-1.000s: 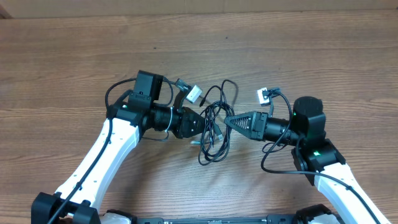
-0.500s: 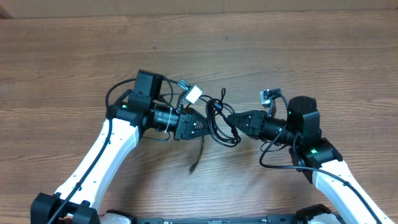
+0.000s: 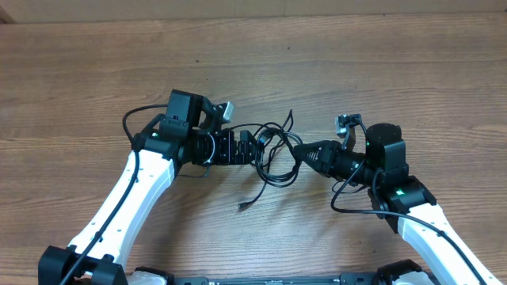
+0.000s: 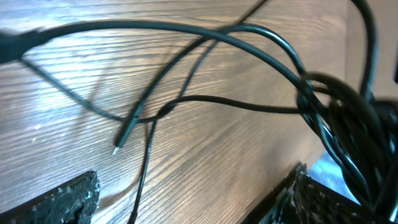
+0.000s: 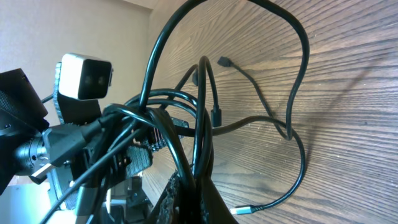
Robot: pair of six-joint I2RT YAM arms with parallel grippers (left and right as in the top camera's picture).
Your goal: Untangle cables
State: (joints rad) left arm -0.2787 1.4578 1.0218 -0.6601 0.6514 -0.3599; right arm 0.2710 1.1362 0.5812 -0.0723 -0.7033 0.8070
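The cables (image 3: 273,158) form a loose black tangle at the table's middle, between both grippers. My right gripper (image 3: 301,150) is shut on a bunch of the cables (image 5: 202,124), which rise from its closed fingertips (image 5: 199,193). My left gripper (image 3: 252,148) stands open at the tangle's left side. In its own view the fingers (image 4: 62,199) sit far apart, with only one thin cord crossing the gap (image 4: 193,205). The bundle (image 4: 348,124) hangs just ahead at right. One loose end with a plug tip (image 3: 242,207) hangs in the air below the tangle, and a silver-tipped plug (image 5: 242,210) lies near the right fingers.
The wooden table (image 3: 356,71) runs to its far edge at the top. The left wrist's white camera (image 5: 84,76) is close behind the tangle in the right wrist view. Thicker arm wiring loops beside the right arm (image 3: 344,207) and the left arm (image 3: 131,127).
My left gripper has opened wide and let go of the cables. A loose end now hangs above the table. The right gripper stays shut on the bundle.
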